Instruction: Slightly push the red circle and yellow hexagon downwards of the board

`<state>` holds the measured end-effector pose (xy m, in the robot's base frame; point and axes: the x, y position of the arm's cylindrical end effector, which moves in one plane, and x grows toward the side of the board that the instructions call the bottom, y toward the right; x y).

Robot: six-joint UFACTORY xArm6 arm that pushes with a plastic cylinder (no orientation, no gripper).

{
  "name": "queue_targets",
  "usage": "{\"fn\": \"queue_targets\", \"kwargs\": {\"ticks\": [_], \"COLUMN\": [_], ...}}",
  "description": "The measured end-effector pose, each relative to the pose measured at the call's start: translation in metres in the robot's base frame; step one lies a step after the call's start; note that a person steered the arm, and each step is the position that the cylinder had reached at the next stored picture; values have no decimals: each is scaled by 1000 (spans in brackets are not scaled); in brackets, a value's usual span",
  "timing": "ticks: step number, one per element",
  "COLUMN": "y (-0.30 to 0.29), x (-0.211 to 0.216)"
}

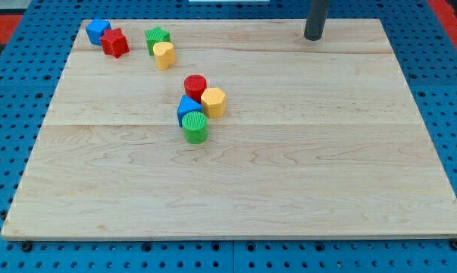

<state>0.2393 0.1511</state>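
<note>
The red circle [195,86] sits near the board's middle, touching the yellow hexagon [213,101] just below and to its right. A blue triangle block [188,109] and a green circle [195,127] crowd against them from below and left. My tip [313,36] rests near the view's top edge, far up and to the right of this cluster, touching no block.
At the view's top left stand a blue block [98,31], a red star [115,42], a green star [158,38] and a yellow block [164,55]. The wooden board [304,167] lies on a blue pegboard surface [1,152].
</note>
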Motion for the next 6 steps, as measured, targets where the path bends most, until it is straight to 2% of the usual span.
{"fn": "queue_targets", "kwargs": {"ticks": [1, 2, 3, 4, 6], "y": [12, 6, -46, -96, -217], "x": [51, 125, 135, 126, 73]}}
